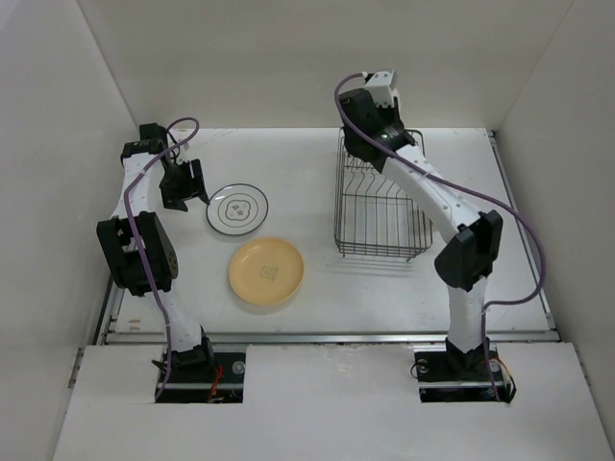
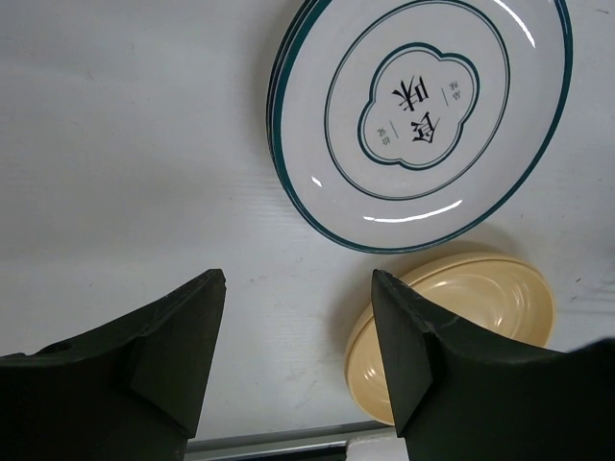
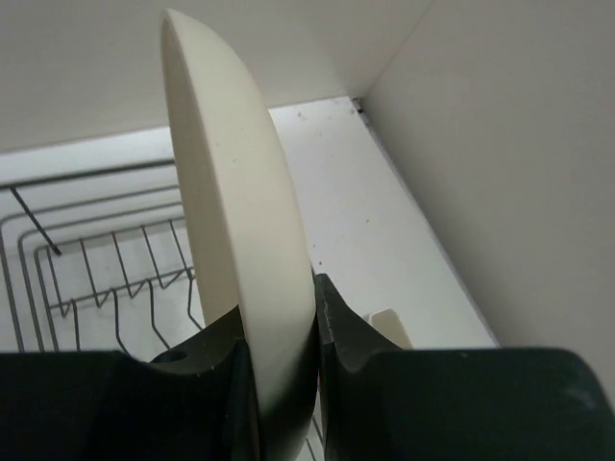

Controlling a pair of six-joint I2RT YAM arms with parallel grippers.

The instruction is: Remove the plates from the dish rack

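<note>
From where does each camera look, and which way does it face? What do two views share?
Top external: above and behind the bases, looking down on the table; left arm, right arm, dish rack, white plate, yellow plate.
Left wrist: on the left arm, facing down at both plates; open left end effector shows.
Right wrist: on the right arm, looking along the right end effector, shut on a cream plate; rack wires behind.
Shared: top and left wrist both show those two plates.

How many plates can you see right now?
3: a white plate and a yellow plate on the table, a cream plate in the right tool. The white one's doubled edge may hide another beneath.
</note>
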